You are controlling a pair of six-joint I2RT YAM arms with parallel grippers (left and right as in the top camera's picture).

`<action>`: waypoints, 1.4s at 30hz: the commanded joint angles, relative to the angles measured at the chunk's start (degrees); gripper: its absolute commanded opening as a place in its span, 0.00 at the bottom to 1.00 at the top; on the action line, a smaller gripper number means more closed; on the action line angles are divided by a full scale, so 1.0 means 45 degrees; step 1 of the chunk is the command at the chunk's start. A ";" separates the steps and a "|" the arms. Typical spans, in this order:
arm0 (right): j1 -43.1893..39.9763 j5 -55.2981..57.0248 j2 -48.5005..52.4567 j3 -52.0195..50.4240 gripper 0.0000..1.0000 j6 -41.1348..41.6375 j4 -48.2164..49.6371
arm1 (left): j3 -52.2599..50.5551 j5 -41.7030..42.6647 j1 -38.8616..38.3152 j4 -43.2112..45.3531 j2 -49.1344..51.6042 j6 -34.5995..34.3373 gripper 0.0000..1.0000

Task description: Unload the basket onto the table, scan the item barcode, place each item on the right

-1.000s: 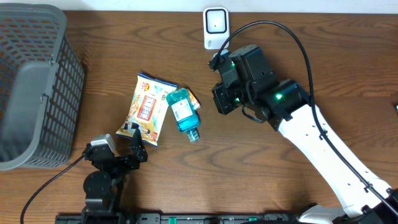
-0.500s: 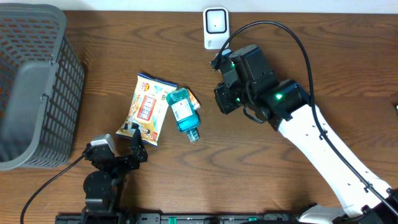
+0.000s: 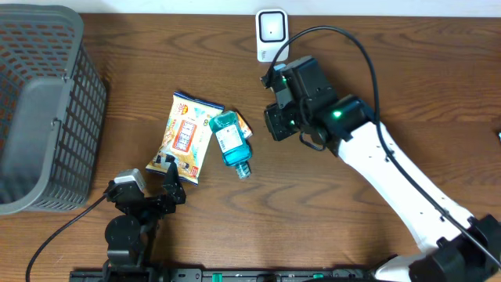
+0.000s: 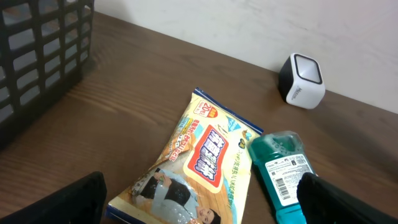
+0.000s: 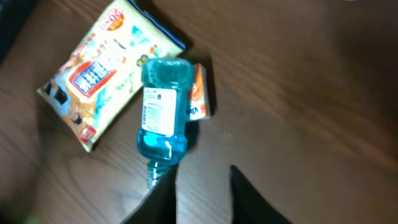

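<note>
The left claw (image 3: 164,180) is gaping wide, empty, just short of the snack packet (image 3: 186,137). The blue bottle (image 3: 230,143) is lying on its side on the table (image 3: 376,70), touching the packet's right edge, barcode label facing up. The right claw (image 5: 202,198) is hovering just right of it, fingers slightly parted, gripping nothing.
</note>
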 commanded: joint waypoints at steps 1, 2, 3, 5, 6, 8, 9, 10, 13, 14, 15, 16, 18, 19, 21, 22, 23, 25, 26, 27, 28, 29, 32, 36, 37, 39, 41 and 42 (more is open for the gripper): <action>0.0053 -0.0087 0.0369 0.0121 0.27 0.0680 0.0005 | -0.0325 -0.0155 0.0044 -0.0083 0.0000 0.0068 0.98; 0.0053 -0.0087 0.0461 0.0121 0.29 0.0763 0.0005 | -0.0325 -0.0155 0.0044 -0.0083 0.0000 0.0068 0.98; 0.0053 -0.0092 0.0515 0.0121 0.31 0.0855 0.0005 | -0.0325 -0.0155 0.0044 -0.0083 0.0000 0.0068 0.98; 0.0053 -0.0131 0.0544 0.0121 0.33 0.0903 0.0005 | -0.0325 -0.0155 0.0044 -0.0083 0.0000 0.0068 0.98; 0.0053 -0.0189 0.0544 0.0121 0.36 0.0899 0.0005 | -0.0325 -0.0155 0.0044 -0.0083 0.0000 0.0068 0.98; 0.0053 -0.0277 0.0544 0.0121 0.47 0.0899 0.0024 | -0.0325 -0.0155 0.0044 -0.0083 0.0000 0.0068 0.98; 0.0049 -0.0272 0.0544 0.0121 0.52 0.0899 0.0019 | -0.0325 -0.0155 0.0044 -0.0083 0.0000 0.0068 0.98; 0.0049 -0.0262 0.0549 0.0121 0.60 0.0899 0.0015 | -0.0325 -0.0155 0.0044 -0.0083 0.0000 0.0068 0.98; 0.0053 0.0015 0.0549 0.0121 0.99 0.0894 0.0087 | -0.0325 -0.0155 0.0044 -0.0083 0.0000 0.0068 0.98; 0.0049 0.0248 0.0559 0.0121 0.99 0.0894 0.0112 | -0.0325 -0.0155 0.0044 -0.0083 0.0000 0.0068 0.98; 0.0049 0.0675 0.0568 0.0121 0.99 0.0889 0.0180 | -0.0325 -0.0155 0.0044 -0.0083 0.0000 0.0068 0.98; 0.0049 0.0860 0.0568 0.0126 0.99 0.0869 0.0073 | -0.0325 -0.0155 0.0044 -0.0083 0.0000 0.0068 0.98; 0.0000 0.0831 0.0374 0.0141 0.99 0.0845 -0.0102 | -0.0325 -0.0155 0.0044 -0.0083 0.0000 0.0068 0.98; -0.0039 0.0831 0.0155 0.0141 0.99 0.0840 -0.0112 | -0.0325 -0.0155 0.0044 -0.0087 0.0000 0.0068 0.98; -0.0058 0.1083 -0.0544 0.0141 0.99 0.0738 -0.0155 | -0.0325 -0.0155 0.0044 -0.0083 0.0000 0.0068 0.98; -0.0053 0.1438 -0.0986 0.0141 0.99 0.0636 -0.0262 | -0.0325 -0.0155 0.0044 -0.0083 0.0000 0.0068 0.98; -0.0053 0.1991 -0.1588 0.0141 0.99 0.0539 -0.0457 | -0.0325 -0.0155 0.0044 -0.0083 0.0000 0.0068 0.98; -0.0058 0.3147 -0.2633 0.0141 0.99 0.0544 -0.0874 | -0.0325 -0.0155 0.0044 -0.0083 0.0000 0.0068 0.98; -0.0058 0.3740 -0.3138 0.0141 0.99 0.0549 -0.1132 | -0.0325 -0.0155 0.0044 -0.0083 0.0000 0.0068 0.98; -0.0053 0.4274 -0.3623 0.0141 0.99 0.0554 -0.1399 | -0.0325 -0.0155 0.0044 -0.0083 0.0000 0.0068 0.98; -0.0058 0.4634 -0.4085 0.0141 0.99 0.0559 -0.1656 | -0.0325 -0.0155 0.0044 -0.0083 0.0000 0.0068 0.98; -0.0058 0.4881 -0.4595 0.0141 0.99 0.0554 -0.1899 | -0.0325 -0.0155 0.0044 -0.0083 0.0000 0.0068 0.98; -0.0058 0.5183 -0.5950 0.0141 0.99 0.0559 -0.2501 | -0.0325 -0.0155 0.0044 -0.0083 0.0000 0.0068 0.98; -0.0058 0.5066 -0.7572 0.0141 0.99 0.0874 -0.2948 | -0.0325 -0.0155 0.0044 -0.0083 0.0000 0.0068 0.98; -0.0053 0.4964 -0.7873 0.0141 0.99 0.0957 -0.2973 | -0.0325 -0.0155 0.0044 -0.0083 0.0000 0.0068 0.98; -0.0058 0.4721 -0.8330 0.0131 0.99 0.0957 -0.2953 | -0.0325 -0.0155 0.0044 -0.0083 0.0000 0.0068 0.98; -0.0058 0.4741 -0.8388 0.0112 0.99 0.0942 -0.2934 | -0.0325 -0.0155 0.0044 -0.0083 0.0000 0.0068 0.98; -0.0058 0.4741 -0.8272 0.0068 0.99 0.0942 -0.2871 | -0.0325 -0.0155 0.0044 -0.0083 0.0000 0.0068 0.98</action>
